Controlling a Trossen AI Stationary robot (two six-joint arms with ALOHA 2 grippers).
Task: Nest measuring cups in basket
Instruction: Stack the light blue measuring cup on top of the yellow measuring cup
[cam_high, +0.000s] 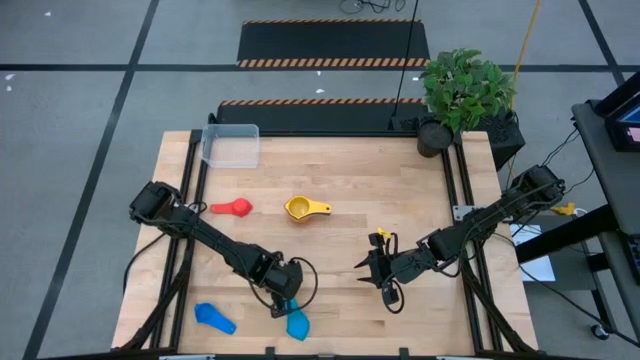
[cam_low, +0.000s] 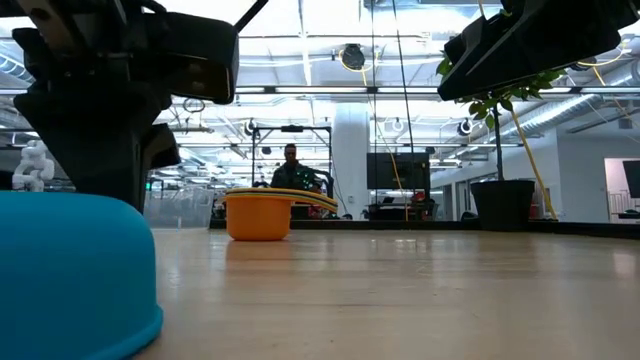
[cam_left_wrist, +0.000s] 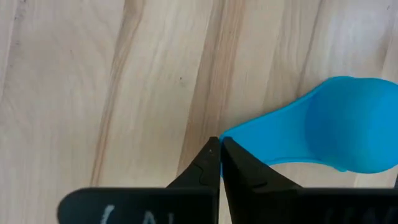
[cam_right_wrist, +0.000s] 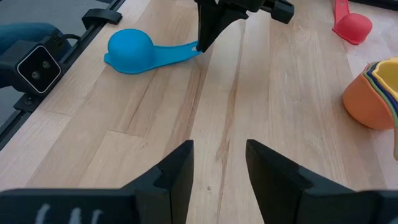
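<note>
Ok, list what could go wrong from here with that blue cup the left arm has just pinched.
1. The left gripper is shut on just the tip of the light blue cup's handle; the upside-down cup could swing or slip out when lifted.
2. The basket sits at the far corner, a long carry across the table on that thin hold.
3. The route passes near the red cup and the yellow stack, which a dangling cup might knock.

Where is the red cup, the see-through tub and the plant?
red cup (cam_high: 238, 207): high view, on its round bowl.
clear tub (cam_high: 231, 145): high view, on its floor.
plant (cam_high: 465, 85): high view, on its leaves.
</note>
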